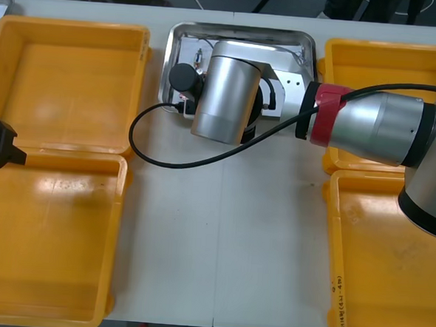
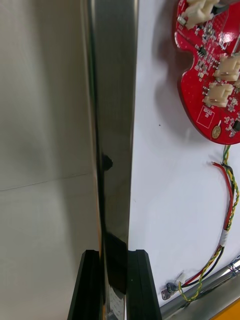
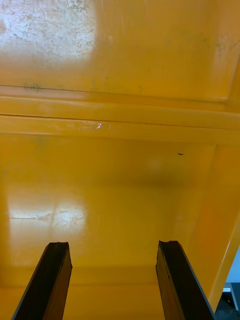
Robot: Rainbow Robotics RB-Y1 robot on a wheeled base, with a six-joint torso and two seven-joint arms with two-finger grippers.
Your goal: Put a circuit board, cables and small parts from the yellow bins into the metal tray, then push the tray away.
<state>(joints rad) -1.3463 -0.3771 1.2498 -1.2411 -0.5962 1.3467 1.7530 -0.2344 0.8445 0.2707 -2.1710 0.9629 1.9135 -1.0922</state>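
Metal tray (image 1: pixel 245 29) sits between the far pair of yellow bins (image 1: pixel 67 80), close to the table's far edge, and the push is the step in hand. The bin floors that can be seen are bare, so I judge the loading finished. The right arm (image 1: pixel 368 128) reaches across from the right side, its wrist over the tray's near part. The right gripper (image 2: pixel 114 260) stands astride the tray's shiny rim, one black finger on the table side and one on the white inner side, the jaws closed on the rim between them. The left gripper (image 3: pixel 114 245) is parked over the left bins, at the wall between the two, jaws apart and holding nothing. Inside the tray lies the round red circuit board (image 2: pixel 207 75), flat on the white floor. Just beside it the red and yellow cable (image 2: pixel 229 200) runs along toward a corner. Whether small metal parts are in there I cannot tell. The next move calls for a straight, level shove away from the robot, with the grip kept firm so the tray does not swing. Little table is left beyond it, so the travel should be short.
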